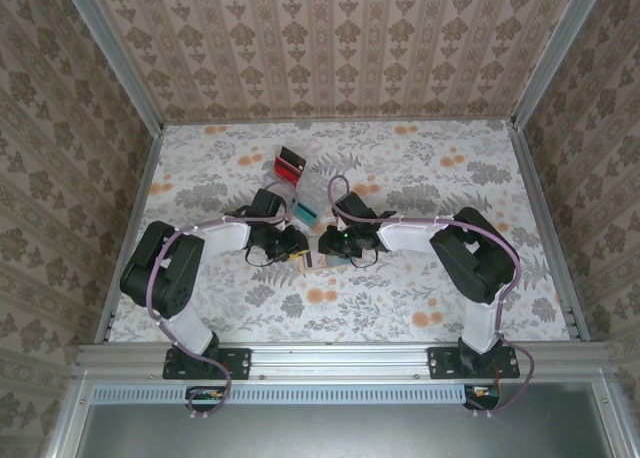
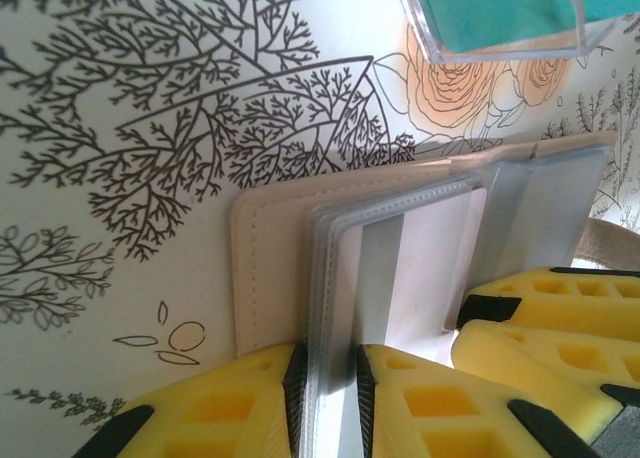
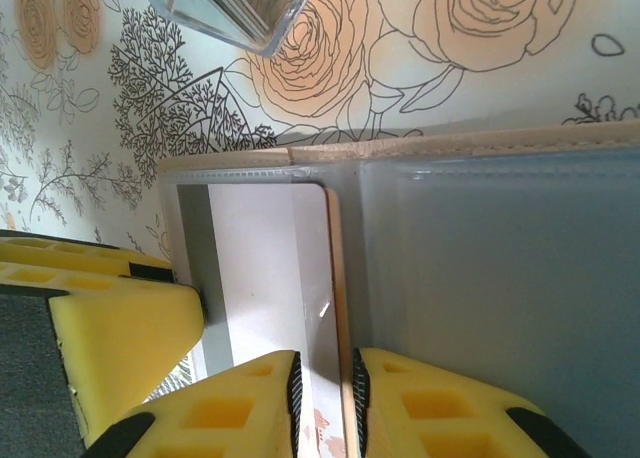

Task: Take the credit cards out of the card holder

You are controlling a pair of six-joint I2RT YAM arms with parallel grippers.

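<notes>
Nearest the arm bases, the left gripper (image 2: 325, 398) has its fingers part open around the edge of the clear sleeves of the holder (image 2: 268, 268). The holder lies open at mid-table (image 2: 120, 98), under both wrists, its tan cover seemingly flat on the cloth. Just beside it, the right gripper (image 3: 322, 403) is part open around the long edge of a pale card (image 3: 265, 278) that sits in a sleeve. I cannot tell whether the sleeve film is between the fingers along with it. That is the main risk: if film and card are pinched together, a pull would drag the whole holder or strain the sleeve. A left hold on slick plastic and may slip. The grippers are close enough to bump. Just beyond stands the clear stand (image 2: 578, 23), which a wide swing could knock.
</notes>
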